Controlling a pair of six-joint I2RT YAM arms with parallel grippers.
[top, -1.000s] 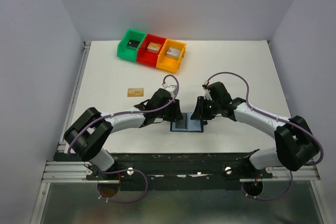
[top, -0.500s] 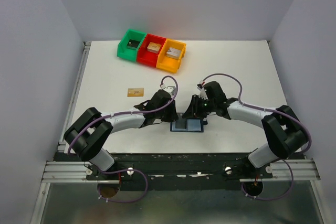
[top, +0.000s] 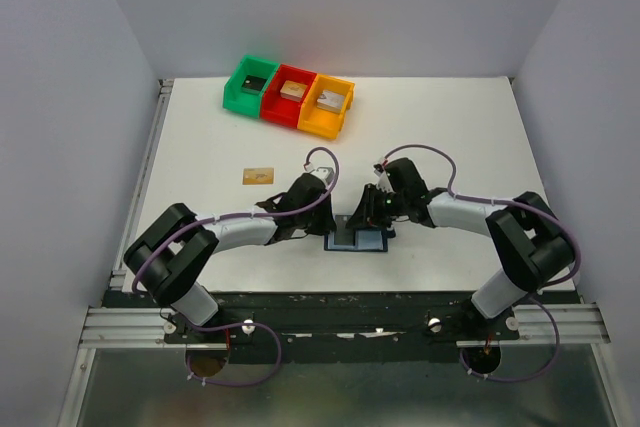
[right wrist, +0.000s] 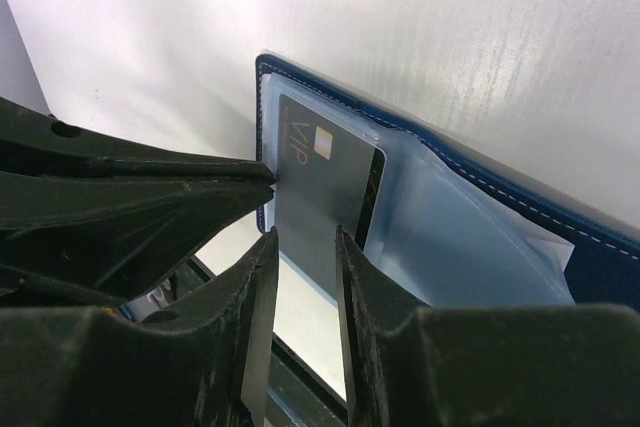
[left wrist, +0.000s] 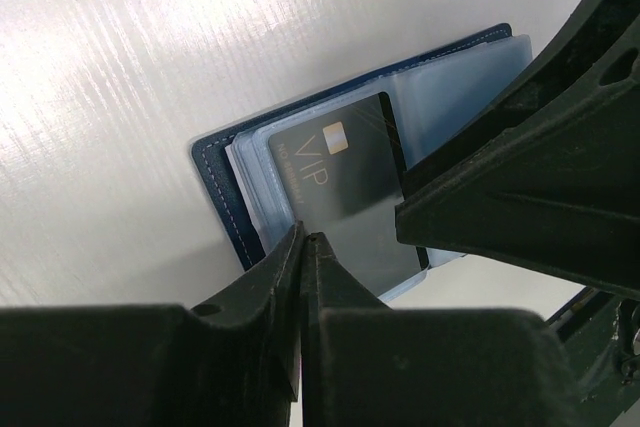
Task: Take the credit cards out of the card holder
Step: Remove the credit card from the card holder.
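Four items, read left to right. On the matte white table (top: 450,147), a tan-gold card (top: 258,175) lies flat with its long axis left-right, well apart from the rest. My left gripper (left wrist: 305,237) has its black fingers set almost together, beside one edge of the black card (left wrist: 345,177). This glossy rectangle, marked VIP, lies in a translucent pale-blue pocket, its long axis crosswise to the card holder (left wrist: 215,182). That holder, navy with light stitching, lies open and flat near the table's front edge, long axis left-right. My right gripper (right wrist: 305,237) stands spread, its fingers just over the black card.
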